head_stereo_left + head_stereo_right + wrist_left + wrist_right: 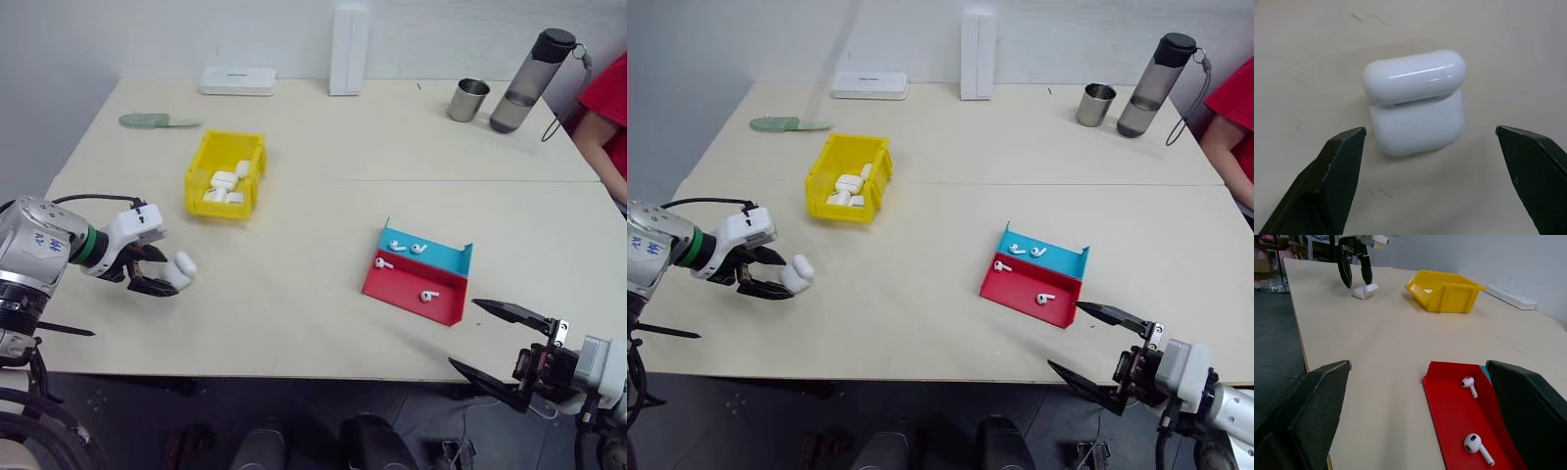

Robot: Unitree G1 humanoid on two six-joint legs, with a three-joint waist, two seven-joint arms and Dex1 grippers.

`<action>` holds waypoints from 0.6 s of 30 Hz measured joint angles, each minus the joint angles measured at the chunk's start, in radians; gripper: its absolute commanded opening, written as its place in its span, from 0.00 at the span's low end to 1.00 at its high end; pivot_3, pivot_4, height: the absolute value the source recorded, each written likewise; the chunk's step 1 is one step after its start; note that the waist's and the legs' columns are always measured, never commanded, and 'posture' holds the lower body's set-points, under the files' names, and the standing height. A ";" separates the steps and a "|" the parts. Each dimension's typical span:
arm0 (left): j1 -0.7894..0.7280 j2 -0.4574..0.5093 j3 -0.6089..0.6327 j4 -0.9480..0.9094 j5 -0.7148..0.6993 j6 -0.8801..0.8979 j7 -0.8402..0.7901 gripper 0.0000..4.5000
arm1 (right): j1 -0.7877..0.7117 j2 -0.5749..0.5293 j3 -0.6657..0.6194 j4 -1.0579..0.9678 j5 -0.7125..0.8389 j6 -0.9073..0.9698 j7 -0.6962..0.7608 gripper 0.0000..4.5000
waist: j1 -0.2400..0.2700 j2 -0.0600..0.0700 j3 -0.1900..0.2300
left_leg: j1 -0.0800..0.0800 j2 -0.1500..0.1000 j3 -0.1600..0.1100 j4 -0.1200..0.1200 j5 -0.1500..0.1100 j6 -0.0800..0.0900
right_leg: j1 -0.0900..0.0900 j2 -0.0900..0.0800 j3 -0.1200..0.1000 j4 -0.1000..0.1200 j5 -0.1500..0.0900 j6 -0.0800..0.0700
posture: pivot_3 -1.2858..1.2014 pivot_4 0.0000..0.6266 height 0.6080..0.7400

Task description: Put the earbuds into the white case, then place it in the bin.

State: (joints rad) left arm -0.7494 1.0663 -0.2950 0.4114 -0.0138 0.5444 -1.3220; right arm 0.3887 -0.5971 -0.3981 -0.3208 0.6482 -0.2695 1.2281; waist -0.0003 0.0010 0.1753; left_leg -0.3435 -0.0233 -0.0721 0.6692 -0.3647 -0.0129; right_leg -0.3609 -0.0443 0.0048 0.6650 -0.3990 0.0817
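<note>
The white case (1415, 98) lies on the table near the left edge, lid up with a thin dark seam showing. My left gripper (155, 271) hangs open just over it, and both black fingers stand apart from the case (182, 266). Several earbuds (397, 246) lie in the red and blue tray (446, 311) at the front right. My right gripper (463, 333) is open and empty off the table's front edge, pointing at that tray. The yellow bin (227, 138) stands behind the case and holds several white cases.
Along the back edge are a flat white box (237, 80), a tall white box (350, 37), a metal cup (469, 100) and a grey bottle (529, 78). A green flat object (157, 120) lies at the back left. A person's red sleeve (605, 108) is at the far right.
</note>
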 measured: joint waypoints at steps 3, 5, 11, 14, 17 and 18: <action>0.000 -0.024 0.000 0.002 0.022 -0.002 0.010 0.99 | 0.012 0.004 0.000 -0.006 0.000 -0.010 -0.003 1.00 | 0.000 0.000 0.000 | -0.001 0.000 0.000 0.001 0.000 0.000 | 0.000 0.000 0.000 0.000 0.000 0.000 | 0.52 0.24 1.00; 0.000 -0.039 0.000 0.004 0.035 -0.003 0.023 0.99 | 0.014 0.005 0.000 -0.008 0.000 -0.013 -0.004 1.00 | 0.000 0.000 0.000 | -0.001 0.000 0.000 0.001 0.000 0.000 | 0.000 0.000 0.000 0.000 0.000 0.000 | 0.52 0.24 1.00; -0.004 -0.065 0.001 0.015 0.071 -0.020 0.049 0.90 | 0.016 0.006 0.000 -0.009 0.000 -0.015 -0.005 1.00 | 0.000 0.000 0.000 | 0.000 0.000 0.000 0.004 0.000 0.000 | 0.000 0.000 0.000 0.004 0.000 0.000 | 0.52 0.24 1.00; -0.002 -0.066 0.001 0.015 0.094 -0.033 0.055 0.71 | 0.016 0.006 0.000 -0.011 0.001 -0.015 -0.003 1.00 | -0.001 0.000 0.000 | 0.000 0.000 0.000 0.006 0.000 0.000 | 0.000 0.000 0.000 0.005 0.000 0.000 | 0.52 0.24 1.00; 0.002 -0.066 0.004 0.006 0.099 -0.043 0.053 0.62 | 0.014 0.006 0.000 -0.011 0.003 -0.015 -0.001 1.00 | -0.003 0.000 0.000 | 0.000 0.000 0.000 0.006 0.000 0.000 | 0.000 0.000 0.000 0.005 0.000 0.000 | 0.52 0.24 1.00; 0.006 -0.066 0.007 0.002 0.100 -0.045 0.054 0.62 | 0.012 0.006 0.001 -0.013 0.007 -0.014 0.000 1.00 | -0.003 0.000 0.000 | 0.000 0.000 0.000 0.006 0.000 0.000 | 0.000 0.000 0.000 0.006 0.000 0.000 | 0.52 0.24 1.00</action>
State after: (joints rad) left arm -0.7433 1.0001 -0.2879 0.4130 0.0860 0.4997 -1.2683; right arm 0.4004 -0.5910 -0.3966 -0.3334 0.6554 -0.2838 1.2284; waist -0.0031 0.0010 0.1753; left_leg -0.3434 -0.0233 -0.0722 0.6756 -0.3649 -0.0127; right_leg -0.3605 -0.0444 0.0052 0.6710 -0.3991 0.0817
